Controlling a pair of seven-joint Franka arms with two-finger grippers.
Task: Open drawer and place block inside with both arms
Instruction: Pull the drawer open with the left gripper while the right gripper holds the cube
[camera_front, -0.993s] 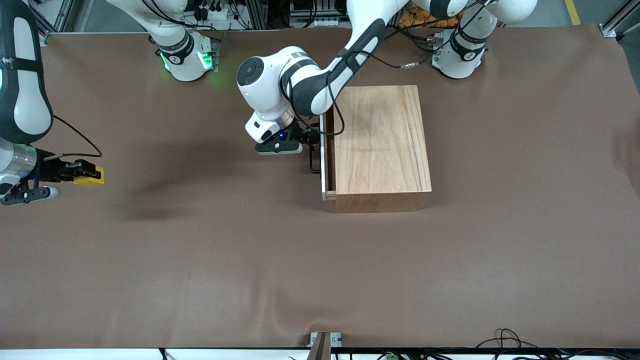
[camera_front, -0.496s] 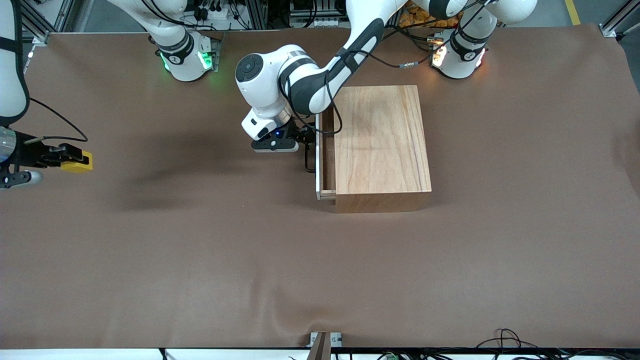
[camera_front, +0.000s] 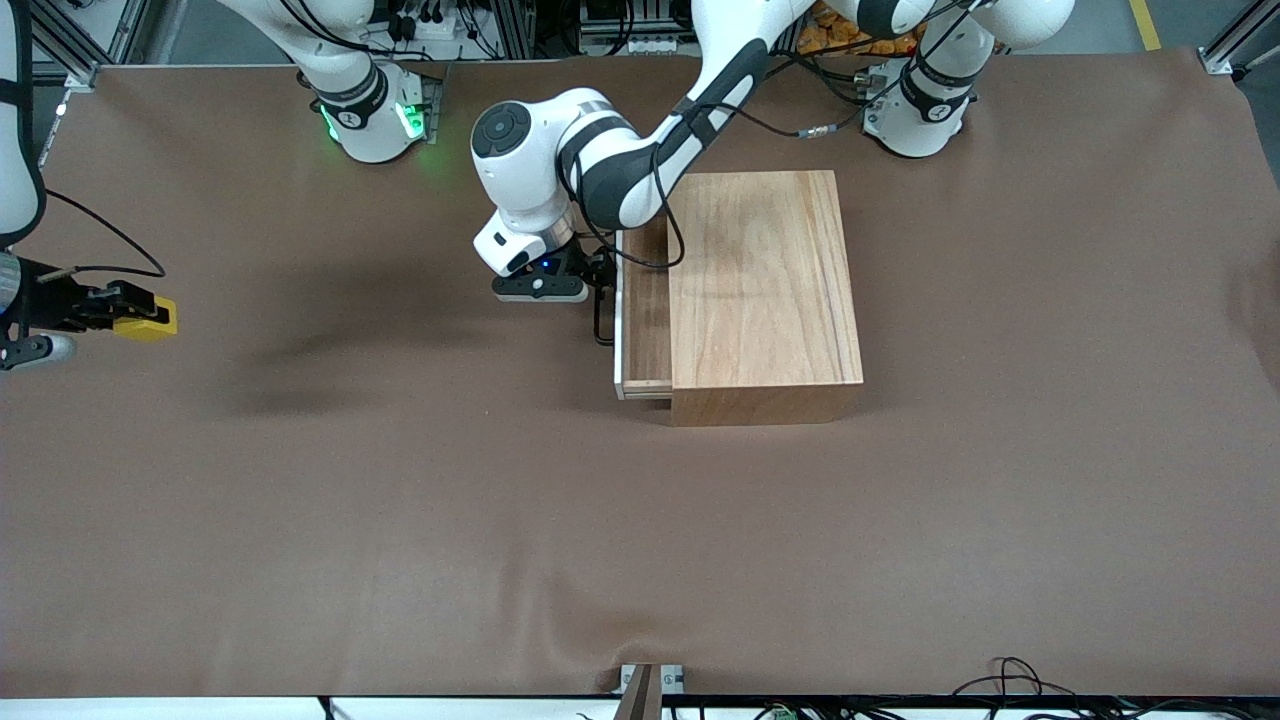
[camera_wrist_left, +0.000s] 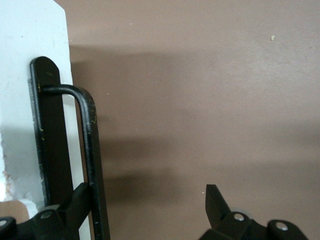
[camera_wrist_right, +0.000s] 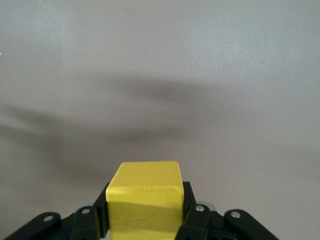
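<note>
The drawer (camera_front: 645, 310) stands partly pulled out of the wooden box (camera_front: 762, 290), its white front panel (camera_front: 619, 325) facing the right arm's end of the table. My left gripper (camera_front: 598, 283) is open at the black handle (camera_front: 600, 322). In the left wrist view one finger (camera_wrist_left: 80, 197) sits hooked between the handle (camera_wrist_left: 91, 150) and the panel (camera_wrist_left: 25, 75), and the other finger (camera_wrist_left: 214, 200) stands well apart. My right gripper (camera_front: 118, 312) is shut on the yellow block (camera_front: 147, 319), held in the air over the cloth at the right arm's end. The block (camera_wrist_right: 145, 182) fills the space between its fingers.
A brown cloth (camera_front: 420, 500) covers the whole table. The two arm bases (camera_front: 372, 115) (camera_front: 915, 110) stand along the edge farthest from the front camera. The left arm's forearm reaches over the box's corner.
The drawer has slid further out of the box with my left gripper at its handle. My right gripper with the block has drifted toward the right arm's end of the table.
</note>
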